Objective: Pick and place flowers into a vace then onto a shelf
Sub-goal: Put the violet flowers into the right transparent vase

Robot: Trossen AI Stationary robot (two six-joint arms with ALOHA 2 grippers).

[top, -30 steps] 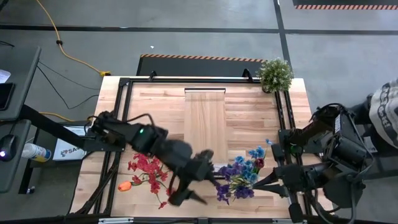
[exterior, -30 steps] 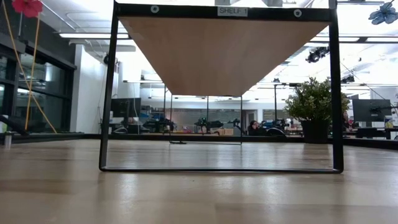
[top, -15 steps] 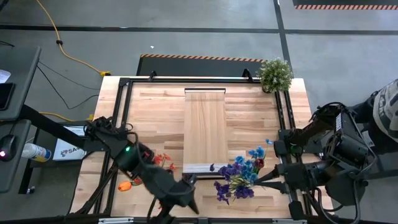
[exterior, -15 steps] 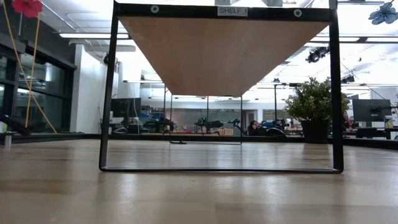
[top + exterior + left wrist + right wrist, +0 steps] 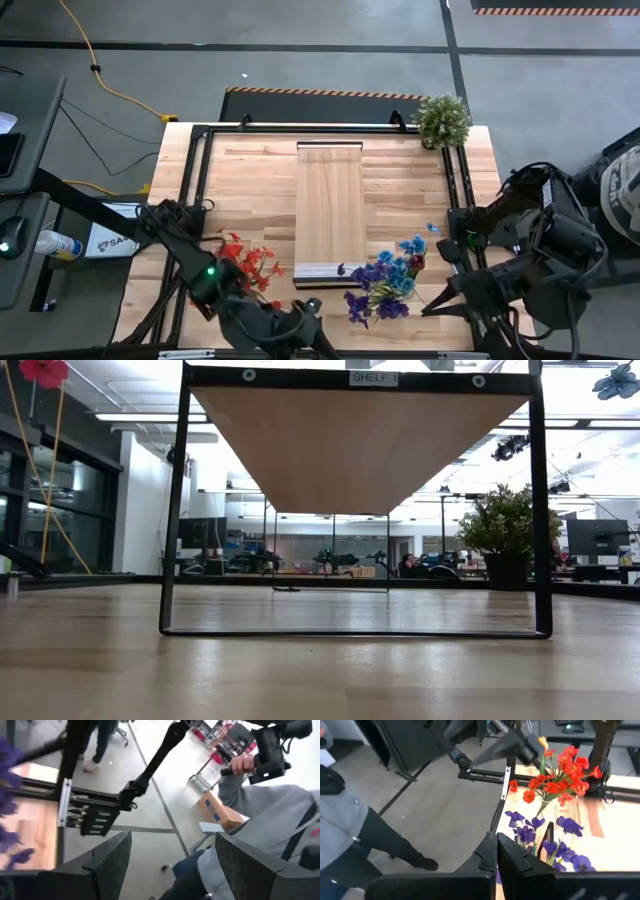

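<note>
While the left end effector (image 5: 318, 325) hangs with fingers apart at the surface's (image 5: 250, 170) six o'clock edge, the right end effector (image 5: 432, 303), fingers together, sits at four o'clock beside the flowers (image 5: 385, 285); red flowers (image 5: 250, 265) lie at seven o'clock.

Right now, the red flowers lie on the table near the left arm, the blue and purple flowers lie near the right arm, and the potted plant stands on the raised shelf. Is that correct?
Not quite. The potted plant stands at the table's far right corner, not on the shelf, as the high view shows. The red flowers and the blue and purple flowers lie as you say.
</note>
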